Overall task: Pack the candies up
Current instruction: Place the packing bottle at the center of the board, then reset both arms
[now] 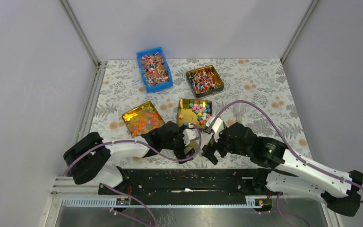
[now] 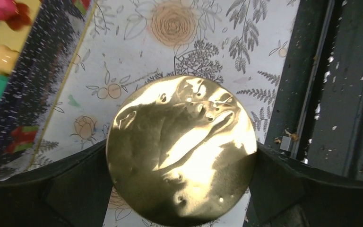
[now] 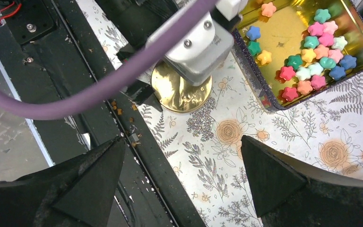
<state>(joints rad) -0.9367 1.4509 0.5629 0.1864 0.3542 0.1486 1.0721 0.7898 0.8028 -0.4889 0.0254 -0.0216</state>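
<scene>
The candies [image 1: 199, 111] are small star-shaped pieces in pink, green, blue, yellow and orange, lying in a square gold tray [image 1: 180, 113] at mid-table. They also show in the right wrist view [image 3: 312, 61]. My left gripper [image 1: 190, 144] is just in front of that tray, near the table's front edge. It is open, with a round gold lid [image 2: 182, 151] between its fingers just above the cloth. The lid also shows in the right wrist view [image 3: 182, 92]. My right gripper [image 1: 211, 153] is open and empty beside the left one, and its wrist view [image 3: 182, 170] shows nothing between the fingers.
A gold tray of translucent orange-yellow gummies [image 1: 142, 118] lies to the left. A blue bin [image 1: 154, 69] and a dark tin [image 1: 204, 81], both with twisted-wrapper candies, stand at the back. A clear container [image 1: 239, 109] stands right of the candy tray. A black rail [image 3: 123, 123] runs along the near edge.
</scene>
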